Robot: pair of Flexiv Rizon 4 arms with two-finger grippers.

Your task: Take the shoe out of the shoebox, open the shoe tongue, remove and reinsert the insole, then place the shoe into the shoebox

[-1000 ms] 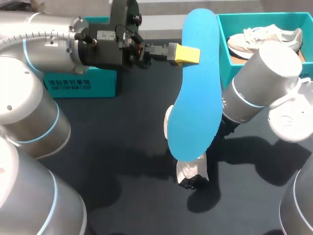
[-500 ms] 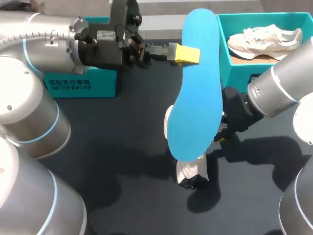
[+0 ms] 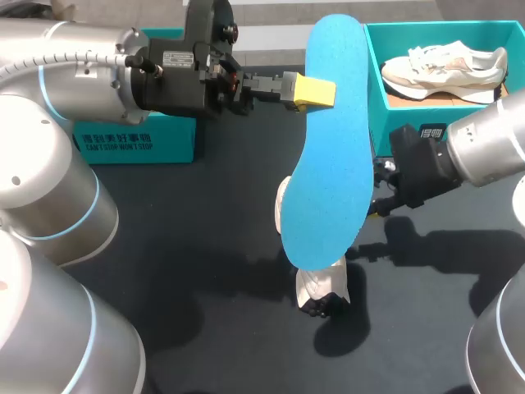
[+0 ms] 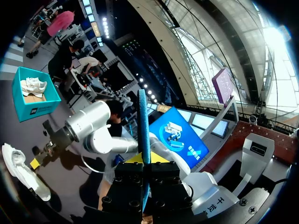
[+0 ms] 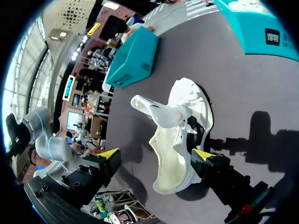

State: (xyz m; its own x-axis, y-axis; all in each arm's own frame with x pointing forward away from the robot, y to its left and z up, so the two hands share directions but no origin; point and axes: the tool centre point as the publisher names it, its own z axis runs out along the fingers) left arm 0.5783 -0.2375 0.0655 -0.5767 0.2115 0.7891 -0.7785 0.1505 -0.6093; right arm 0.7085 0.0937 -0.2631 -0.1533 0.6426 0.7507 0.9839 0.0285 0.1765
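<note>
You see the insole (image 3: 328, 148) matt, smooth, foam-like; the shoe (image 5: 173, 154) soft white cloth; the table (image 3: 197, 238) dull dark matt; your left arm (image 3: 74, 74) smooth silver, softly glossy.

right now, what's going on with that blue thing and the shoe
The left gripper is shut on the blue insole, holding it up above the table. The right gripper is open, facing the white shoe, which lies on the table with its tongue pulled open. A second shoe sits in the shoebox.

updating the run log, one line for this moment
left gripper shut on insole | right gripper open over shoe | shoe on table
</note>
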